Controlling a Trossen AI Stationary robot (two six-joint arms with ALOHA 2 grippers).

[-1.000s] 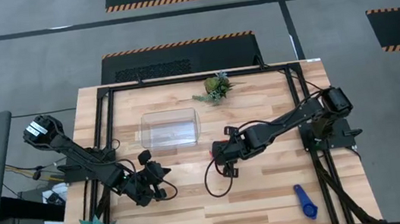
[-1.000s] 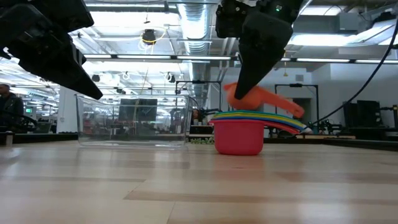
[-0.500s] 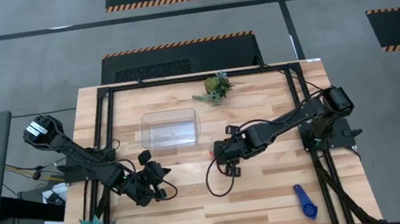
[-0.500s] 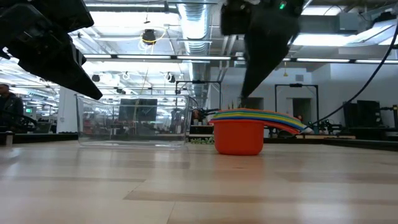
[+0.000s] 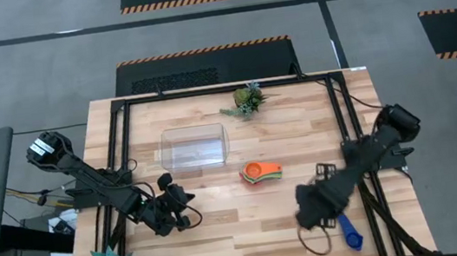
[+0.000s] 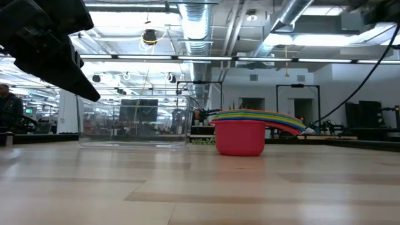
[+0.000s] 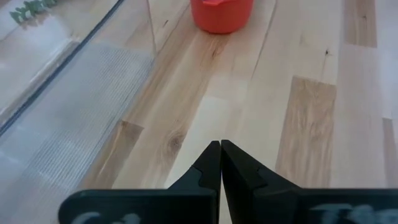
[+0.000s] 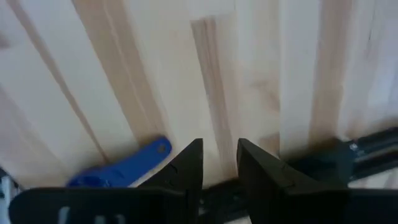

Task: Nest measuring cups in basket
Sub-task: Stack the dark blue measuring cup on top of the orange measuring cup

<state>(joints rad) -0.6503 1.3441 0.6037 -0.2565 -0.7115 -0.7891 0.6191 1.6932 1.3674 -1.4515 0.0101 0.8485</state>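
With narrowly parted, empty fingers, the right gripper (image 8: 219,163) hovers beside the blue cup (image 8: 118,169); a shallow approach could push it off the table (image 5: 224,233).

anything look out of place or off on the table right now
One blue measuring cup lies alone near the table's front right corner, far from the nested stack. The stack sits on the wood beside the basket, not in it.
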